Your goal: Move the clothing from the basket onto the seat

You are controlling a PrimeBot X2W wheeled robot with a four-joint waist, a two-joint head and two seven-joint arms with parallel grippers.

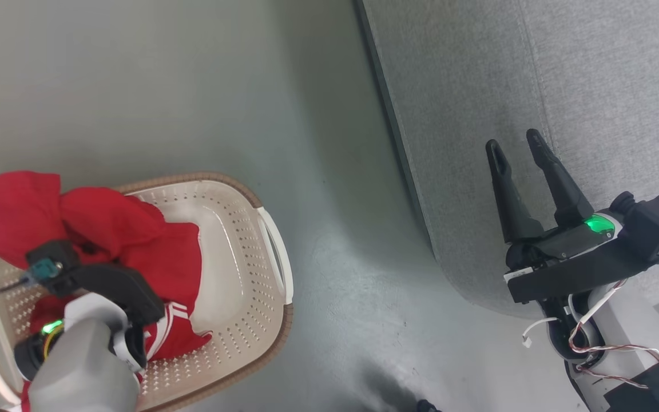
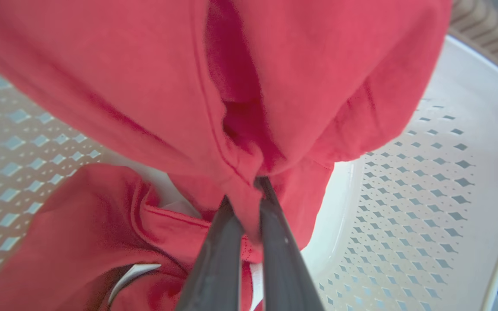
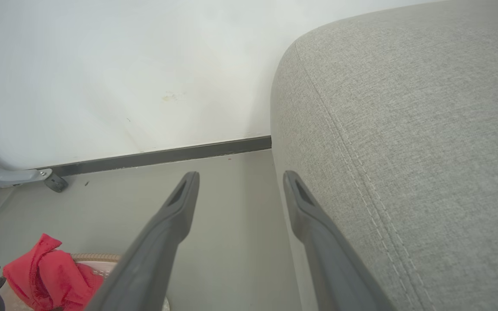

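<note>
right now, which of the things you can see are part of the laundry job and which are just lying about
Part of the job:
- red clothing, pinched in the shut left jaws
- basket
- grey seat

Just there:
- floor
- white wall
- dark skirting
- castor wheel on a grey frame leg

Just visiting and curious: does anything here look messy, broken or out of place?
Thin red-and-white wires dangle loose below the right claw, one white lead ending free. The red clothing bulging past the basket rim is pinched in the left claw.
</note>
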